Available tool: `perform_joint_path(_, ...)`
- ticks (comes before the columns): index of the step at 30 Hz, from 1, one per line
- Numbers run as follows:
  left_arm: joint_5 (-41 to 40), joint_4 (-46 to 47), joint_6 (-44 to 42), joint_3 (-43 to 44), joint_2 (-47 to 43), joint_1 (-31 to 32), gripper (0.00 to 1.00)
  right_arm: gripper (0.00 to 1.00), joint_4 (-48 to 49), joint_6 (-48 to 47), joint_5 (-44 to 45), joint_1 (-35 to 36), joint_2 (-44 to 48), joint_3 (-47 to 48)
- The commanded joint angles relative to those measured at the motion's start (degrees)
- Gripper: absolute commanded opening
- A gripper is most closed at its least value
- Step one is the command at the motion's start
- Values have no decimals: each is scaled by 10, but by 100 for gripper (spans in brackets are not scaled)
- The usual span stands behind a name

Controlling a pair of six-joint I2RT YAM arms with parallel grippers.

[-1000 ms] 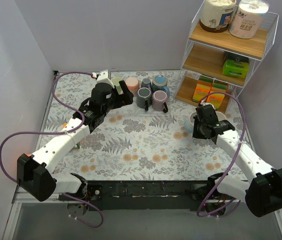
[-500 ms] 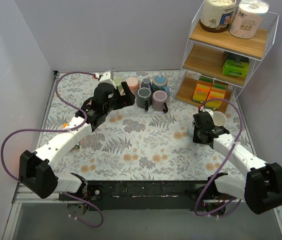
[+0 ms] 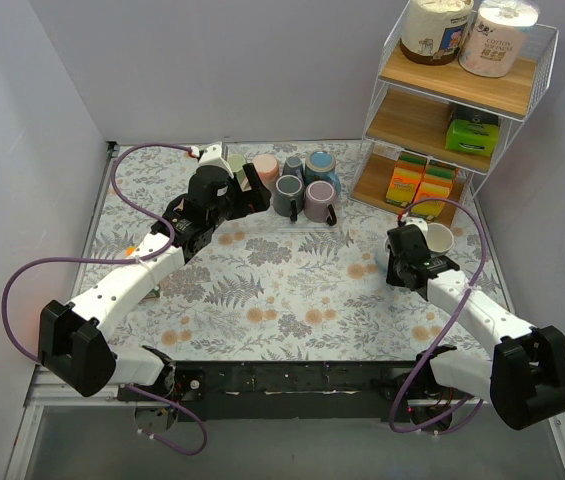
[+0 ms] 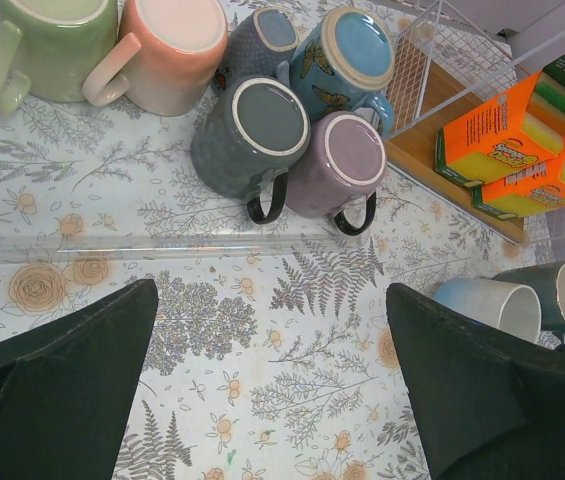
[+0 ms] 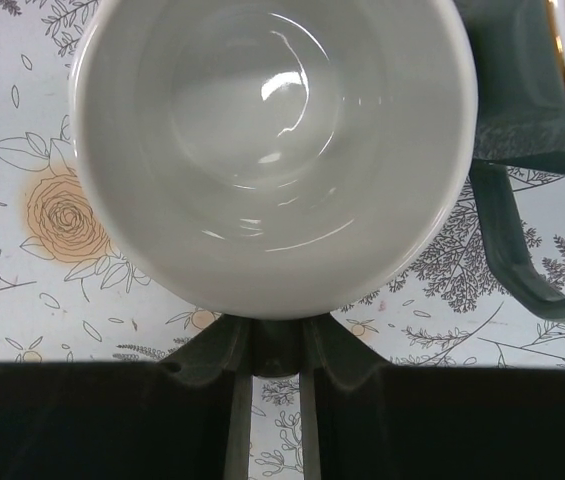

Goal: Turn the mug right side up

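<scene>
Claw [image 5: 274, 352] on mug [image 5: 272, 140], teal mug [image 5: 514, 95] beside

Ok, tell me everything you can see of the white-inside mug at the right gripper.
The mug looks like glossy ceramic, white inside and pale blue outside in the left wrist view. It stands mouth up and empty on the floral cloth. A dark handle shows. The right gripper has its fingers drawn close together on the mug's handle. A dark teal mug crowds one side.
</scene>
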State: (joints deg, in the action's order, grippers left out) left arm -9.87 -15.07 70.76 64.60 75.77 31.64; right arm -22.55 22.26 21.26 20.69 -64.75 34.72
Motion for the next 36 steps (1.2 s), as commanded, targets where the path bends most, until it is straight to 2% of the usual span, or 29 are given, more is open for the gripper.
perform_joint_path(1, -2, -7, 1, 2, -7, 1, 98, 1, -13, -29, -1, 0, 5, 44)
perform_joint_path(7, 1, -7, 1, 5, 0, 2, 98, 1, -72, -63, -20, 0, -34, 96)
perform_joint_path(12, 2, -7, 3, 5, 2, 2, 98, 1, -64, -73, -26, 0, -44, 94)
perform_joint_path(15, 2, -7, 3, 5, 1, 2, 98, 10, -62, -73, -25, 0, -52, 95)
perform_joint_path(16, 2, -7, 3, 4, 1, 1, 98, 23, -62, -73, -25, 0, -53, 96)
perform_joint_path(19, 1, -6, 3, 4, 1, 2, 98, 41, -63, -76, -23, 0, -49, 92)
perform_joint_path(29, 11, -5, 6, 9, 11, 2, 98, 66, -65, -78, -59, 0, -17, 99)
perform_joint_path(36, 70, 11, -4, 9, 49, 2, 98, 80, -113, -70, -76, 0, 18, 181)
